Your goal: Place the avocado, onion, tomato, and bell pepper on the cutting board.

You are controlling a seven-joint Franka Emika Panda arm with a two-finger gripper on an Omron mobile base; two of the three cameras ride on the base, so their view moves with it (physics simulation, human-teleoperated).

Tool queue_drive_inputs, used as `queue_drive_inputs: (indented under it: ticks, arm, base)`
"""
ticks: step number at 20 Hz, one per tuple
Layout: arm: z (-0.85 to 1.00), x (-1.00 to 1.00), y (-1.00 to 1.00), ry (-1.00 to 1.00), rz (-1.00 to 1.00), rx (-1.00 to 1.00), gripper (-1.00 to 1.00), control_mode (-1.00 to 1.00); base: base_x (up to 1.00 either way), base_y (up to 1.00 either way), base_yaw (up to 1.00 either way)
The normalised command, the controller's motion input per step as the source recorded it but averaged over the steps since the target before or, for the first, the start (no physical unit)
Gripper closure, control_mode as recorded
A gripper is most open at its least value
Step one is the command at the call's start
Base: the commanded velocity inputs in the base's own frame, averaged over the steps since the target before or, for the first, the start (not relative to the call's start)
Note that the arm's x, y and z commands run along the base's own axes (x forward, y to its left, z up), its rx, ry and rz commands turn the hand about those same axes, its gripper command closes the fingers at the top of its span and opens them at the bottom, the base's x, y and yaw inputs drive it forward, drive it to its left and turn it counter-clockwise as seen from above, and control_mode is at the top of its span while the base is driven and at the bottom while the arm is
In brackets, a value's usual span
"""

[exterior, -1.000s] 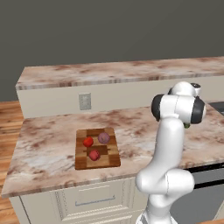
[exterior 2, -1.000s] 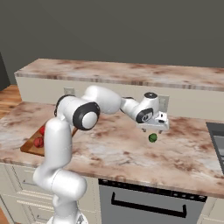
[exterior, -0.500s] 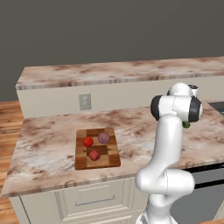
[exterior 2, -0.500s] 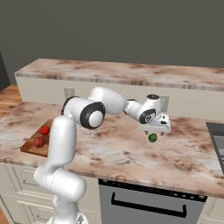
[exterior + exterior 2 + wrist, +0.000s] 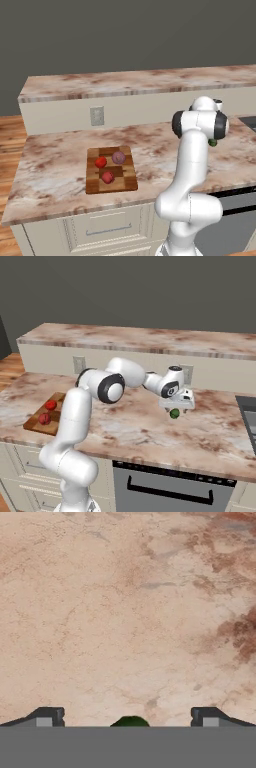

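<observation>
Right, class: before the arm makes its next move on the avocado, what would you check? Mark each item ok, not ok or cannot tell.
1. Tomato, onion and pepper on the board: ok.
2. Avocado centred between the fingers: ok, it sits midway in the hand view.
3. Fingers open wide enough: ok, they stand far apart on either side, not touching it.
4. Avocado resting on the counter or lifted: cannot tell.
5. Room left on the board: ok, bare wood shows along its right side.
</observation>
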Motion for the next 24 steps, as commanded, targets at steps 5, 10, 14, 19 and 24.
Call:
queue_drive_inputs:
  ticks: [5, 10, 14, 19, 24]
  arm:
    - [-0.26, 0.0, 0.0, 0.02, 0.0, 0.0, -1.0, -1.0]
    - [-0.28, -0.25, 0.0, 0.0, -0.03, 0.01, -1.0, -1.0]
    - [-0.49, -0.51, 0.0, 0.03, -0.09, 0.01, 1.0, -1.0]
    - [-0.11, -0.46, 0.0, 0.0, -0.07, 0.0, 1.0, -1.0]
    - [0.17, -0.53, 0.05, -0.06, -0.03, 0.0, 1.0, -1.0]
  base:
    - [0.0, 0.0, 0.0]
    - [0.0, 0.0, 0.0]
    - [0.0, 0.0, 0.0]
    - [0.0, 0.0, 0.0]
    - [0.0, 0.0, 0.0]
